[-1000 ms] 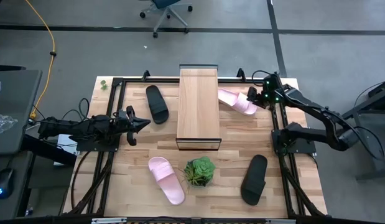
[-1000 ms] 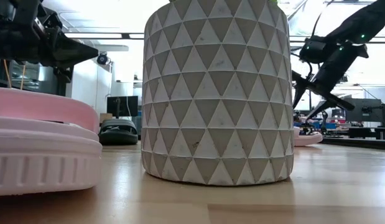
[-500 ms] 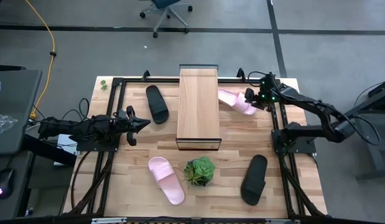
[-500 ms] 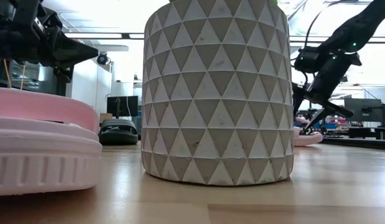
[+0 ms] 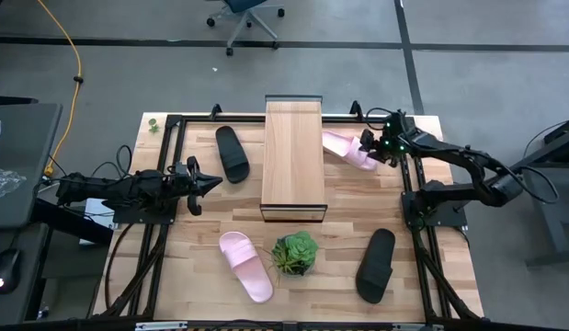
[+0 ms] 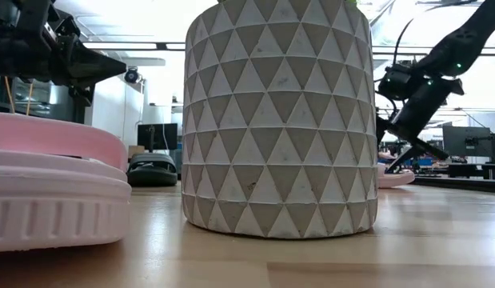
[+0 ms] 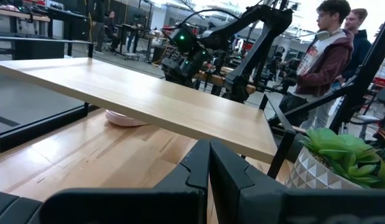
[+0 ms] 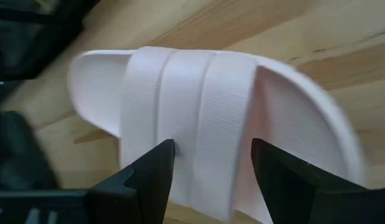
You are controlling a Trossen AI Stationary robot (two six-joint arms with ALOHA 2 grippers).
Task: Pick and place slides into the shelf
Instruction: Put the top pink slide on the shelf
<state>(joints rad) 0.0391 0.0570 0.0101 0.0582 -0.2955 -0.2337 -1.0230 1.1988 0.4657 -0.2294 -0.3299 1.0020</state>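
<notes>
Right gripper (image 5: pixel 372 147) has moved in toward the shelf side and dropped lower over the pink slide at the far right of the table; left arm has not moved.

High view: four slides. Two pink: one (image 5: pixel 348 149) just right of the shelf near the far edge, under the right gripper, one (image 5: pixel 245 265) near the front edge, left of the plant. Two black: one (image 5: pixel 233 154) left of the shelf near the far edge, one (image 5: pixel 376 265) toward the front right corner. One shelf (image 5: pixel 293 158) lies lengthwise at the far middle of the table (image 5: pixel 339 248). One potted plant (image 5: pixel 295 253) sits just in front of the shelf. Left gripper (image 5: pixel 212 184) hangs over the left side, fingers pressed together, holding nothing.

Low view: one white patterned pot (image 6: pixel 281 120) fills the middle. One pink slide (image 6: pixel 55 188) close at left, one black slide (image 6: pixel 153 170) far behind it, part of another pink slide (image 6: pixel 393 177) far right. Right gripper (image 6: pixel 399 148) tilts down right above that slide, fingers spread.

Left wrist view: own fingers (image 7: pixel 195 174) shut tight. Shelf plank (image 7: pixel 142 99) runs across, one pink slide (image 7: pixel 127 118) showing beneath it, plant (image 7: pixel 335 152) beside. Two people (image 7: pixel 326 56) stand beyond the table.

Right wrist view: spread fingers (image 8: pixel 152 174) straddle the strap of one pink slide (image 8: pixel 211 130), not pinching it.
</notes>
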